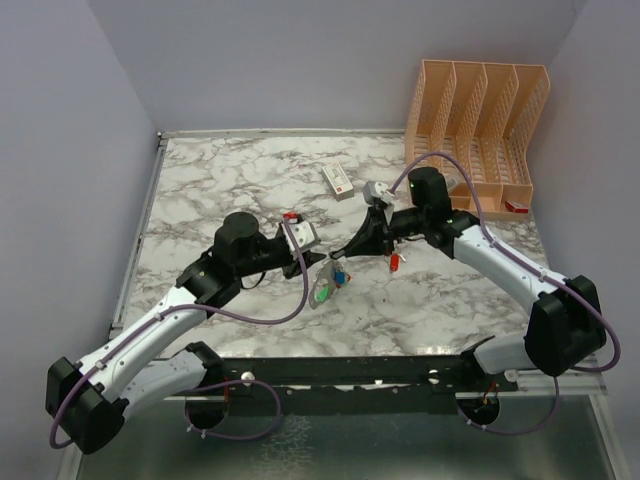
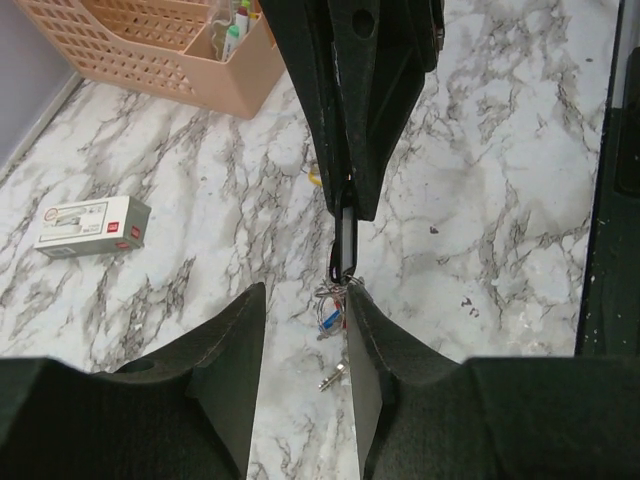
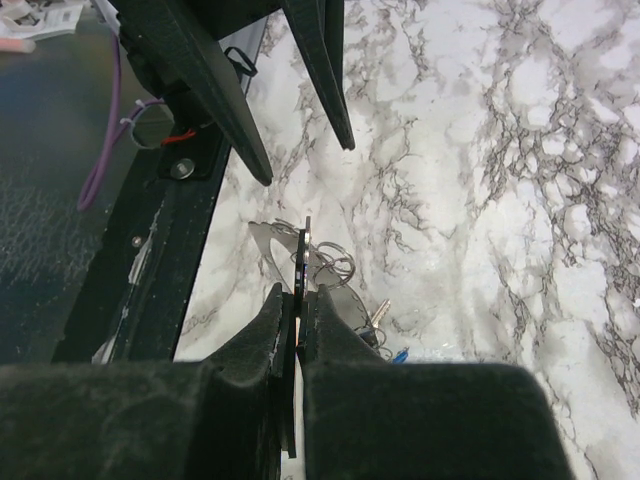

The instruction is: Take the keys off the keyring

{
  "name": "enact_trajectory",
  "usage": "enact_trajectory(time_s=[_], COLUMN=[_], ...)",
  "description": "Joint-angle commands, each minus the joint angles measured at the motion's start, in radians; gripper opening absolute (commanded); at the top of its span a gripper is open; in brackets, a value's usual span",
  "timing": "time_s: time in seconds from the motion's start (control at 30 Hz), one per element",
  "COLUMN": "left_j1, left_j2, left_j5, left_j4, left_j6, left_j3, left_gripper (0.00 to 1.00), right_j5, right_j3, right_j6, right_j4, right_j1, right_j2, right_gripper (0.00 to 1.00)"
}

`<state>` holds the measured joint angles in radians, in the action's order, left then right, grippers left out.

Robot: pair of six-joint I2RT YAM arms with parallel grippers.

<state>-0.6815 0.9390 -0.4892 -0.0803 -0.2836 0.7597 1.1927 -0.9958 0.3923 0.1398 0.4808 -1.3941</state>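
My right gripper (image 1: 352,247) (image 3: 300,292) is shut on a flat black key head (image 3: 304,255), seen edge-on and held well above the table. From it hang thin wire rings (image 3: 338,265) with a blue-headed key (image 2: 330,318) and a silver key blade (image 2: 334,378). The grey keyring band (image 1: 322,283) (image 3: 268,248) lies under them with a green-headed key (image 1: 321,294). My left gripper (image 1: 304,262) (image 2: 302,296) is open, its jaws still short of the bunch. A red-headed key (image 1: 395,263) sits apart, beside the right gripper.
A white box with a red mark (image 1: 338,180) (image 2: 92,225) lies behind the grippers. An orange divided rack (image 1: 478,125) (image 2: 160,50) stands at the back right. The black front rail (image 1: 350,372) runs along the table's near edge.
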Motion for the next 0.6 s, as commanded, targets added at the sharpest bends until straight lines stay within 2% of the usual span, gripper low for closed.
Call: enact_trajectory(time_s=[0.0, 0.27, 0.57], left_j1=[0.005, 0.005, 0.005], left_j2=[-0.023, 0.022, 0.009], left_j5=[0.02, -0.025, -0.042], left_j4=[-0.027, 0.035, 0.077], left_j6=[-0.093, -0.104, -0.118], left_j3=[-0.034, -0.072, -0.096], left_gripper=[0.4, 0.55, 0.58], right_j5=[0.004, 0.019, 0.024], right_j3=[-0.029, -0.015, -0.016], right_j6=[0.044, 0.05, 0.048], right_j4=[0.052, 0.041, 0.052], right_j1=[0.005, 0.005, 0.005], right_j2=[-0.013, 0.013, 0.048], right_gripper=[0.01, 0.01, 0.01])
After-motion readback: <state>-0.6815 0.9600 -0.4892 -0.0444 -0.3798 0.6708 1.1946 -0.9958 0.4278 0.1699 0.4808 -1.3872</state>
